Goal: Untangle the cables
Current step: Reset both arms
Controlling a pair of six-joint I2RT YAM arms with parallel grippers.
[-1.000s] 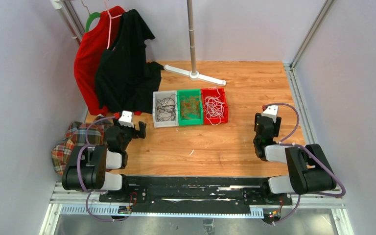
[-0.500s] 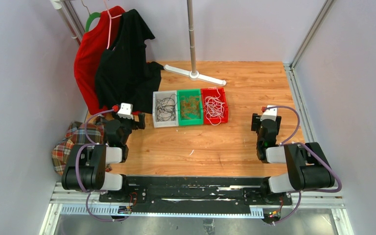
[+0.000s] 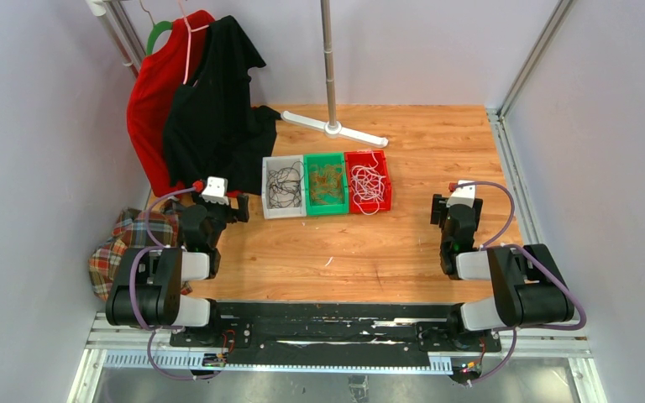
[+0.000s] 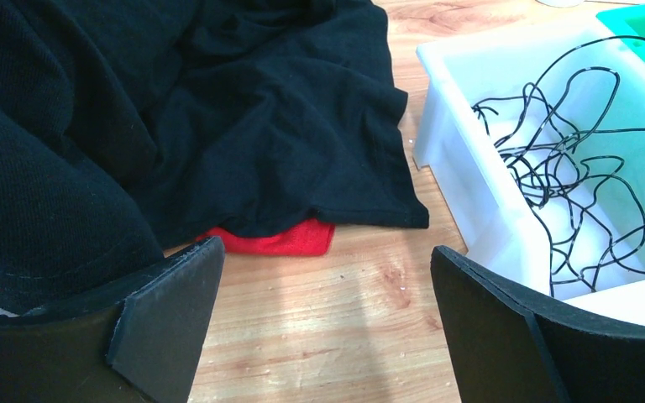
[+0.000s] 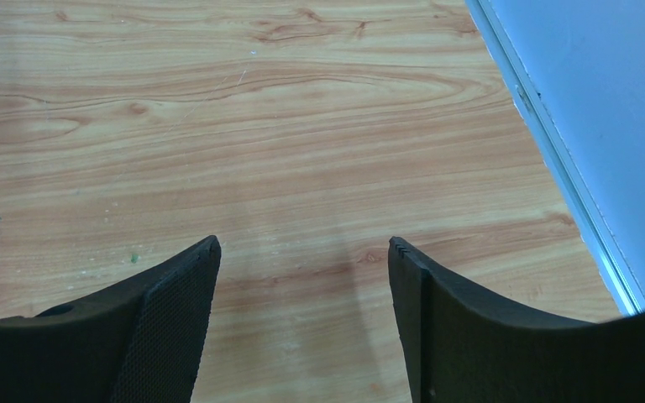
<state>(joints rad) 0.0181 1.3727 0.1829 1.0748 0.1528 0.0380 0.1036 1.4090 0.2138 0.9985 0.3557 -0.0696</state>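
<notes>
Cables (image 3: 326, 182) lie in three small bins set in a row on a wooden surface (image 3: 386, 243). The green bin (image 3: 327, 211) in the middle holds the brown-orange cables (image 3: 327, 178). Touching its left side, a white bin (image 4: 462, 168) holds the thin black cables (image 4: 554, 159) in a loose squiggly heap. Touching its right side, a red bin (image 3: 385, 180) holds the white cables (image 3: 367, 183), with a few loops spilling over the rim.

Left of the green bin, past the white one, the left claw (image 4: 326, 249) hangs low over the surface, fingers spread wide, gripping nothing. A black shirt (image 4: 218, 126) is draped just ahead of it, with a corner of red cloth (image 4: 277, 239) peeking from under the hem.

Well to the right of the green bin, the right claw (image 5: 304, 243) is likewise spread apart and empty above bare wood.

Beyond the green bin stands the white foot of a metal pole (image 3: 336, 128).
</notes>
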